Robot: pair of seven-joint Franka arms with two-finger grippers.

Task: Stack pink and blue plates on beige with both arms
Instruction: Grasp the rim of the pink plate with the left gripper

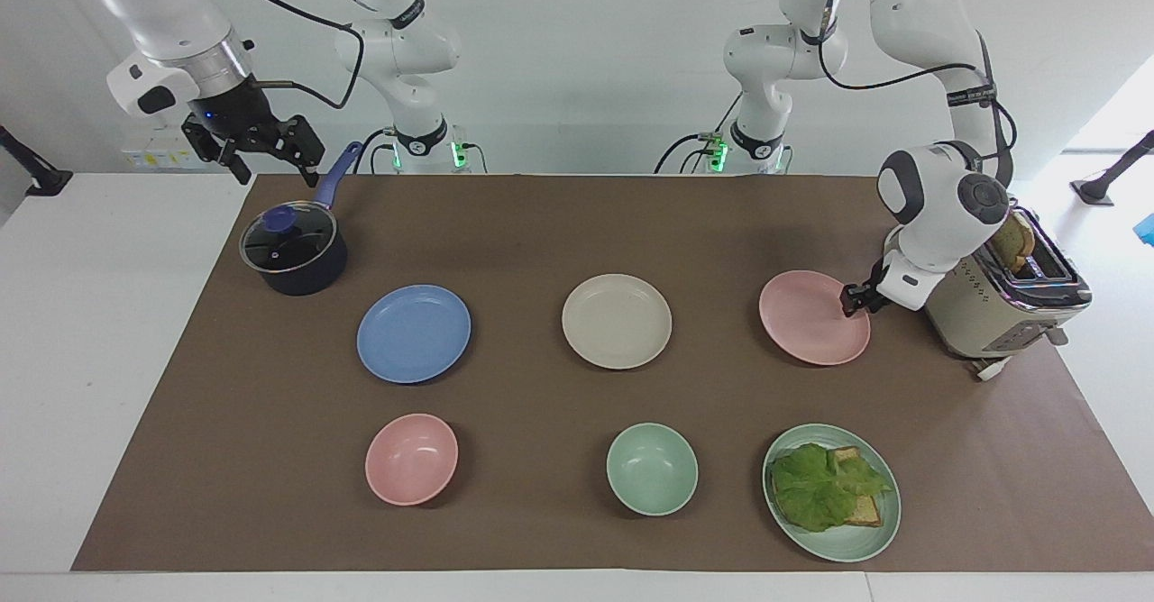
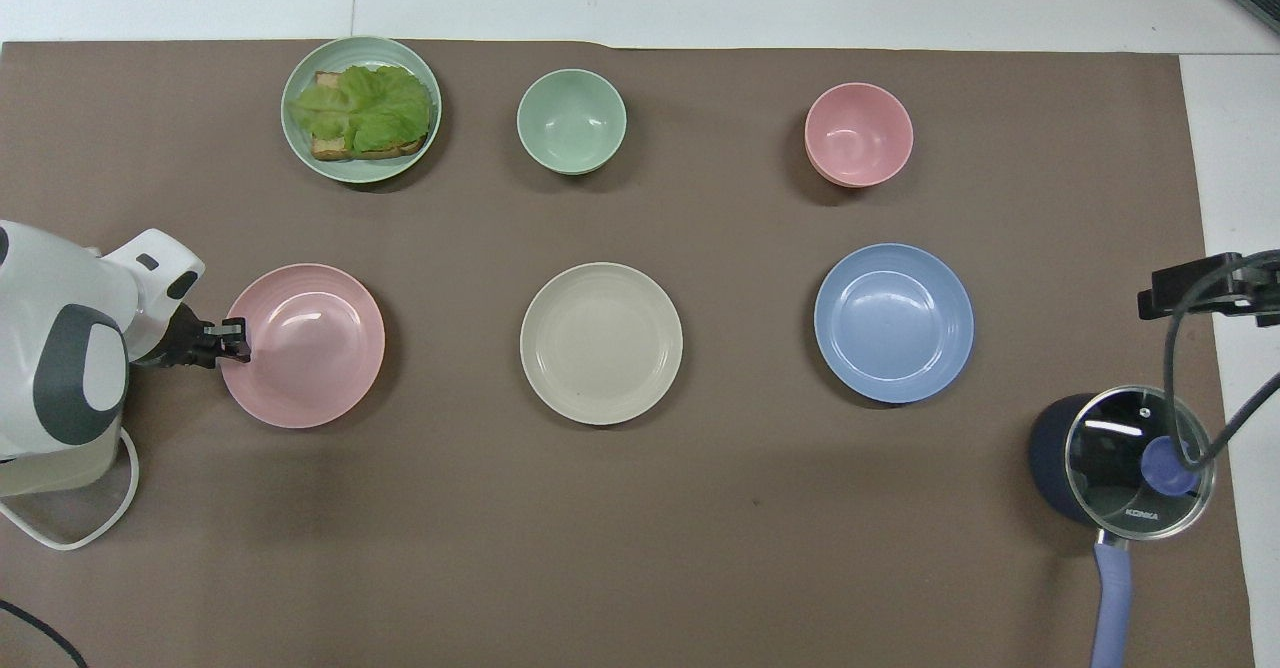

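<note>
Left gripper (image 1: 853, 299) is at the rim of the pink plate (image 1: 811, 318), left arm's end, beside the toaster (image 1: 1001, 305). Can't tell if it's clamped; the plate lies flat. Beige plate (image 1: 617, 321) mid-table, blue plate (image 1: 414, 332) toward the right arm's end. Right gripper (image 1: 277, 168) spread, waiting in the air by the saucepan (image 1: 294, 250). Step looks like the pink grasp. Next needs a firm rim pinch, a lift, then a carry over beige.

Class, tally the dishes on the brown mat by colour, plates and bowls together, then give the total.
Pink: 2, pink plate, pink bowl
Green: 2, green bowl, green plate
Blue: 1, blue plate
Beige: 1, beige plate
Total: 6
</note>
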